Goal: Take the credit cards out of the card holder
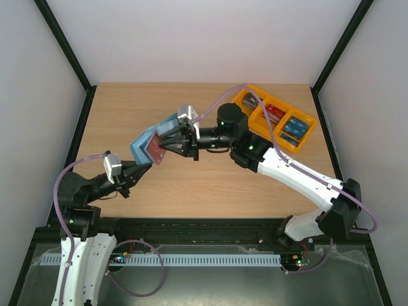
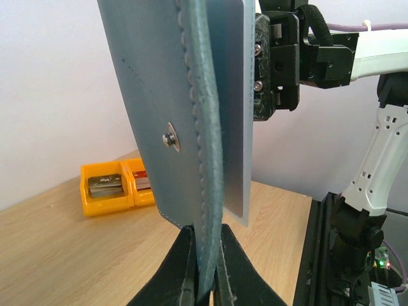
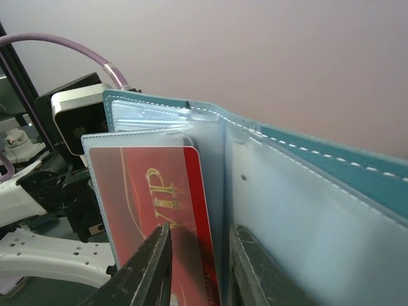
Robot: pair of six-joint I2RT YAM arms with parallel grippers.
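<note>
While the left hand [image 2: 205, 241] clamps the card holder [image 2: 159, 83], the right wrist alone shows right hand [image 3: 201, 237] part-open astride red card [image 3: 146, 191].

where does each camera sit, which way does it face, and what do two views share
Top external: above and behind the bases, looking down on the table; left arm and right arm show, meeting at the card holder.
Left wrist: on the left arm, looking along its fingers clamped on the card holder's edge, toward the right arm.
Right wrist: on the right arm, looking past its fingers into the open card holder at a red card.
Shared: card holder in all three; orange tray in top and left wrist.
</note>
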